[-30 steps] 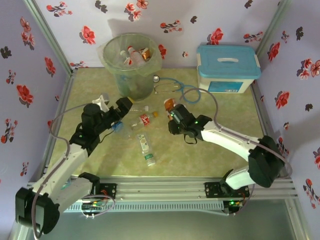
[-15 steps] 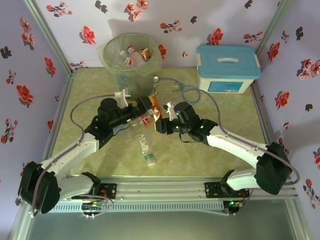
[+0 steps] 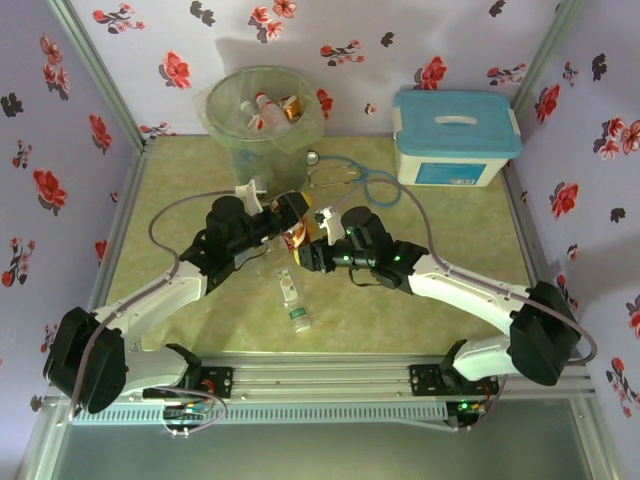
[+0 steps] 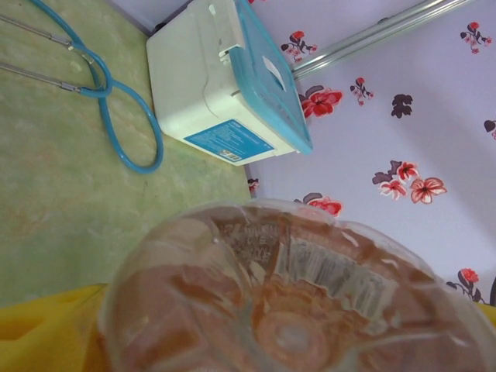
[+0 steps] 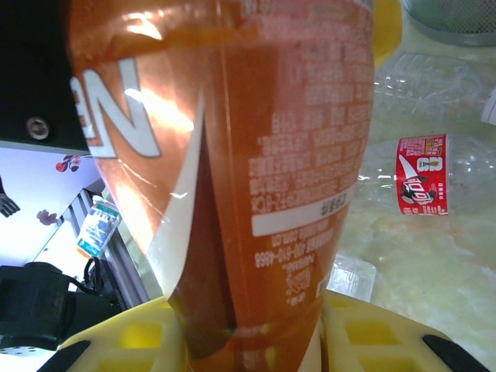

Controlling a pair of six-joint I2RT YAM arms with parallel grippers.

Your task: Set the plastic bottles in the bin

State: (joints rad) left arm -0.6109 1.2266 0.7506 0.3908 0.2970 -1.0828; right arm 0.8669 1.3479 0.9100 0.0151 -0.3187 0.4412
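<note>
at the middle of the table, your right claw (image 3: 303, 247) is pinched on the orange bottle (image 5: 232, 170), a yellow pad (image 5: 147, 337) on either side of its label, holding it up off the mat. your left claw (image 3: 283, 214) sits against the same bottle from the other side. its wrist camera looks straight at the bottle's base, with a yellow finger (image 4: 39, 325) beside it, but you cannot tell whether those jaws have bitten or merely stand around it.

the bottle looks empty, so expect it to be light. the walls are likely thin and will give under a squeeze, and the glossy label could slide. take it across the straight labelled middle, not the taper.

just below lies a clear bottle with a red label (image 5: 422, 174), and nearer the arm bases a green-labelled bottle (image 3: 293, 302). the bin (image 3: 262, 165) stands at the back, just left of the middle, apart from both claws, with several bottles (image 3: 268, 105) already inside. the stethoscope (image 4: 132, 132) and white box (image 3: 455, 135) lie to the right.
</note>
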